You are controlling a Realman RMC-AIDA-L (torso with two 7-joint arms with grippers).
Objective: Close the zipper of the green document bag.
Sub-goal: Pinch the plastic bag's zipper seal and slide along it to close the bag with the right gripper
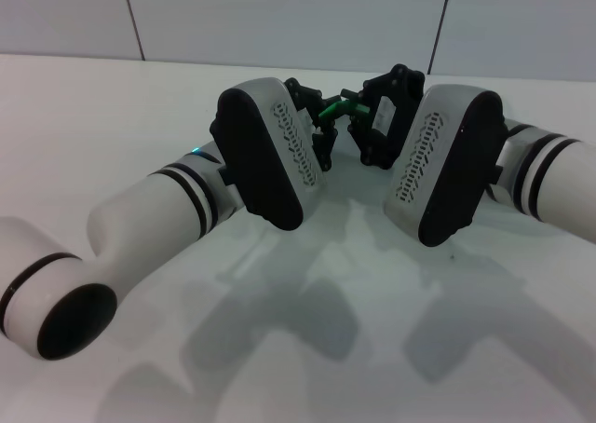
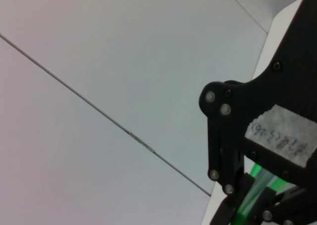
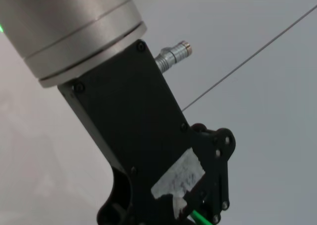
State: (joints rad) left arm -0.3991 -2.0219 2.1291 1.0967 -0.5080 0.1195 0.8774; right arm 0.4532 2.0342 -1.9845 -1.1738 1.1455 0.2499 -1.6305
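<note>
- In the head view both forearms fill the middle of the frame and meet near top centre, blocking most of what lies behind them.
- The left gripper (image 1: 315,125) and the right gripper (image 1: 371,125) face each other just above the centre, close together.
- Between them a short bright green piece, the zipper (image 1: 332,109), is all that shows of the task's thing there; both grippers pinch it.
- The green document bag itself cannot be made out in any view.
- In the left wrist view the right gripper (image 2: 257,150) fills the lower right, cut off by the frame edge, with green strips at the bottom.
- In the right wrist view a thin green line crosses the bottom edge beneath the left gripper (image 3: 163,160).
- The white table (image 1: 84,125) surrounds the arms.
</note>
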